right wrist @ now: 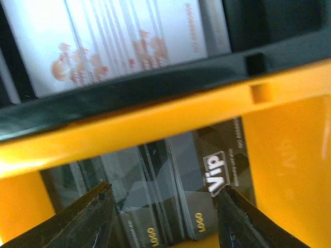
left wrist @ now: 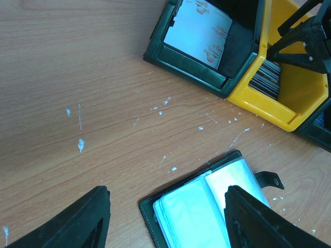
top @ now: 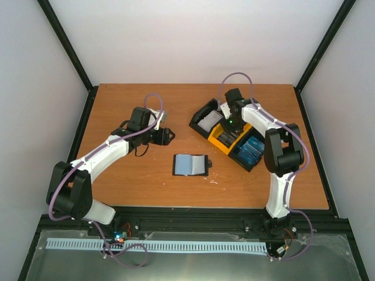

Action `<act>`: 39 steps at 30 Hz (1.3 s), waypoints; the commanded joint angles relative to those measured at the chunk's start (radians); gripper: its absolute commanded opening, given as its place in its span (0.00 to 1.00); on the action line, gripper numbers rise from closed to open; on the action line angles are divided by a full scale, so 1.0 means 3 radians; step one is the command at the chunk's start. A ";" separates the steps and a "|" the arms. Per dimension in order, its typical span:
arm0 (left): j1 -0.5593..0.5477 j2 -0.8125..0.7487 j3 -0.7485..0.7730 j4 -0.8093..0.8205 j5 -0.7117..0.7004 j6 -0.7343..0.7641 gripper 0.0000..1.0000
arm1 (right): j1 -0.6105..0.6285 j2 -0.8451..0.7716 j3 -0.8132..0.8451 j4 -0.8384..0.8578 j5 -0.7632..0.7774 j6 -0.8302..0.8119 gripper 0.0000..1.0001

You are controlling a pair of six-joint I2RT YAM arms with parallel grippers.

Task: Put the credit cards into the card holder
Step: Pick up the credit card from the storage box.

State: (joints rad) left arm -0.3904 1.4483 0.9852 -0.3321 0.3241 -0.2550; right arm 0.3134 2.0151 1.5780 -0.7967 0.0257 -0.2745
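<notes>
Right claw [right wrist: 164,190] spread, dark credit cards [right wrist: 207,173] beneath

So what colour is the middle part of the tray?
The middle compartment is bright yellow. The right wrist view shows it best.

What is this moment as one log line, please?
right gripper open over dark cards | left gripper open above table | card holder open

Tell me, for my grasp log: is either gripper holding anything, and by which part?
Nothing is held. Right gripper open over the dark cards; left gripper open above the table.
</notes>
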 commanded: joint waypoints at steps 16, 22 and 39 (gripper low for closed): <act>0.0018 0.0023 -0.0006 0.0110 0.0043 0.0057 0.62 | -0.0109 0.0338 0.0093 -0.0032 0.0385 -0.0022 0.47; 0.0018 0.0017 -0.0024 0.0120 0.0040 0.0053 0.61 | -0.0149 0.0331 0.0133 -0.0040 0.0310 0.0039 0.41; 0.0018 0.0060 -0.0022 0.0123 0.0029 0.0057 0.62 | -0.0211 0.0404 0.0236 -0.0093 0.0145 0.0035 0.45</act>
State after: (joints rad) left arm -0.3904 1.4548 0.9733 -0.3138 0.3256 -0.2550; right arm 0.2520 2.1120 1.6268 -0.8146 0.0860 -0.2623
